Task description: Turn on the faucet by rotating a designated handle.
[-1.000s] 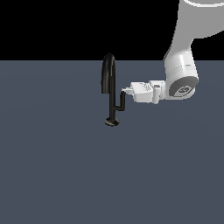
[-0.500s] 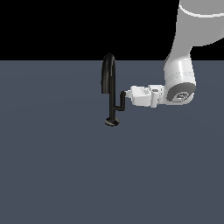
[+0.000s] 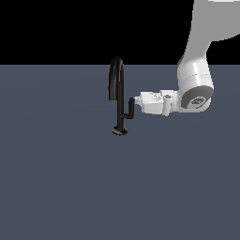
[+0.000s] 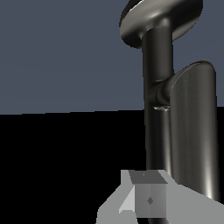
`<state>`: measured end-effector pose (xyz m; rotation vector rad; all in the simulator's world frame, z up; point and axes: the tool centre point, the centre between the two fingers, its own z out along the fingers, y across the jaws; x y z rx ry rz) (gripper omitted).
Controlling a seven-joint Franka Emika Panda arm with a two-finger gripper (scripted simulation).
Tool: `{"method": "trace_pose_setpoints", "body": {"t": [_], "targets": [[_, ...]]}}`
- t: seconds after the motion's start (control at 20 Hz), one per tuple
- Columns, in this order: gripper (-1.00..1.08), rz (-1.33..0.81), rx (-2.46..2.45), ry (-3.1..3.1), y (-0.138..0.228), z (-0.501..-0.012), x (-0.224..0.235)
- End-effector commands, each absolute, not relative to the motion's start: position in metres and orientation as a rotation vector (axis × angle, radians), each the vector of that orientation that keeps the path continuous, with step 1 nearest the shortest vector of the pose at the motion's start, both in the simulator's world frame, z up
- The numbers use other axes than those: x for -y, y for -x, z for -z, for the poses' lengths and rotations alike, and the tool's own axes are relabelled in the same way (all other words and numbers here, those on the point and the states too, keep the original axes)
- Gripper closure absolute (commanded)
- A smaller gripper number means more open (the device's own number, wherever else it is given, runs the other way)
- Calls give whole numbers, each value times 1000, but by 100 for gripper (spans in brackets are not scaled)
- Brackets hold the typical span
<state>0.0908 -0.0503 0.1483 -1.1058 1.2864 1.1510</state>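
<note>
Exterior view: gripper (image 3: 138, 100) at handle (image 3: 133, 108), 3 o'clock of faucet (image 3: 117, 89)
Jaws: cannot tell — tips hidden
Progress: contact reached — not turned yet

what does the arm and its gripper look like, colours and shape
The arm is glossy white with thick rounded links. Its last joint is a fat cylinder with a grey circular end cap bearing a small dark mark. The gripper is a boxy white hand with a small dark dot on its side; the wrist view shows a pale grey block-shaped fingertip. No cables or lettering are visible.
</note>
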Motion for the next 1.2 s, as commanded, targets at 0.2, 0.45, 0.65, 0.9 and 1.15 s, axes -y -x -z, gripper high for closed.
{"method": "trace_pose_setpoints", "body": {"t": [0.2, 0.45, 0.65, 0.9, 1.15], "targets": [[108, -1151, -1286, 1106, -76, -154, 48], [108, -1151, -1286, 1106, -64, -158, 47], [108, -1143, -1287, 1106, -63, -158, 47], [108, -1145, -1287, 1106, -47, -152, 45], [108, -1147, -1286, 1106, -30, -146, 43]]}}
